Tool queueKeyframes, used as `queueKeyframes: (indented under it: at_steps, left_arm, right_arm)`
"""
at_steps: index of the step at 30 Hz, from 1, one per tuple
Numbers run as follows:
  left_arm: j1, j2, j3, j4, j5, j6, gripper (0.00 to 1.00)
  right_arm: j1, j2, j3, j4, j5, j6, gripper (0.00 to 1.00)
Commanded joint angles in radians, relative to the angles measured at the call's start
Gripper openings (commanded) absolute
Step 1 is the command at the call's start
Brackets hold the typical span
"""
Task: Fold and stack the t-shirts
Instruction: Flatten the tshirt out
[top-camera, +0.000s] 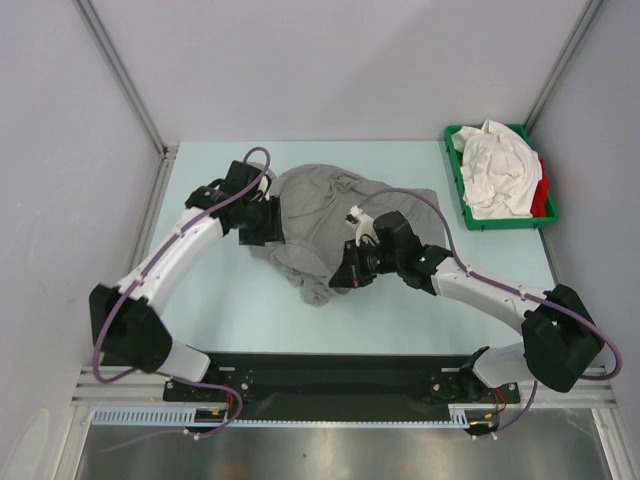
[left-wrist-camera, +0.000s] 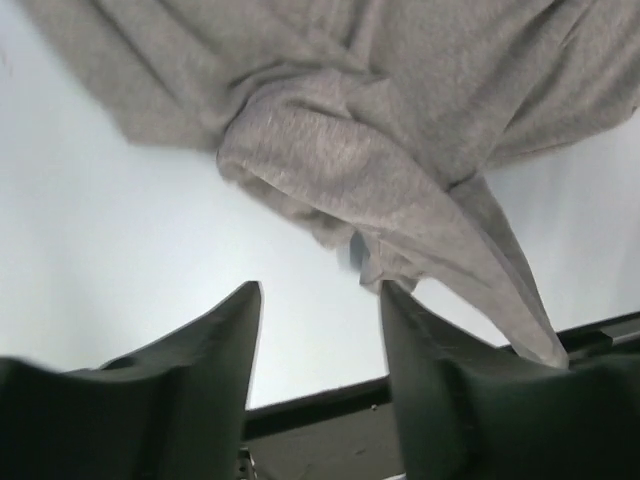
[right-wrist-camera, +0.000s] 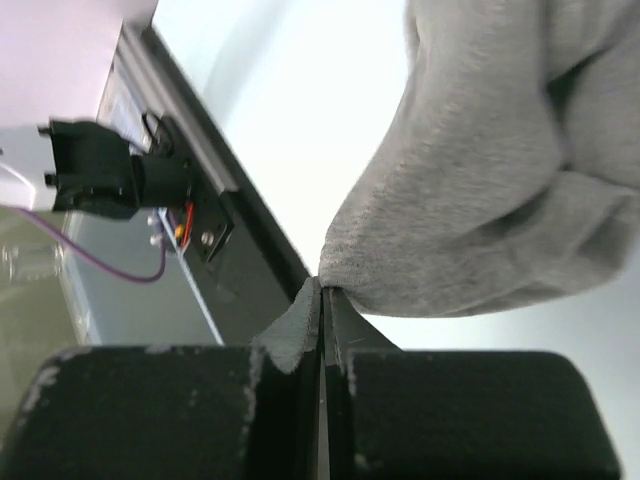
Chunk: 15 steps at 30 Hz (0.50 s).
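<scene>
Clamped with the right tool (right-wrist-camera: 322, 300) on an edge of the grey t-shirt (top-camera: 310, 200), probably for pulling flat. Apart and empty at the left tool (left-wrist-camera: 320, 300), just beside the cloth.

No writing, brand, number or sign can be read in any view; the grey t-shirt (top-camera: 315, 200) in the middle of the counter shows only plain fabric, and the green tray (top-camera: 457, 175) at the counter's far right corner carries no legible mark
</scene>
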Motion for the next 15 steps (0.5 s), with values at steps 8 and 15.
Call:
queueKeyframes:
  at_steps: [8, 15]
  left_arm:
    - [0.021, -0.489, -0.406, -0.007, 0.027, -0.239, 0.65]
    - [0.059, -0.595, -0.544, 0.037, 0.124, -0.353, 0.65]
  right_arm:
    - [0.205, 0.124, 0.064, -0.036, -0.101, -0.058, 0.0]
    - [0.305, 0.339, 0.155, -0.1, -0.192, -0.085, 0.0]
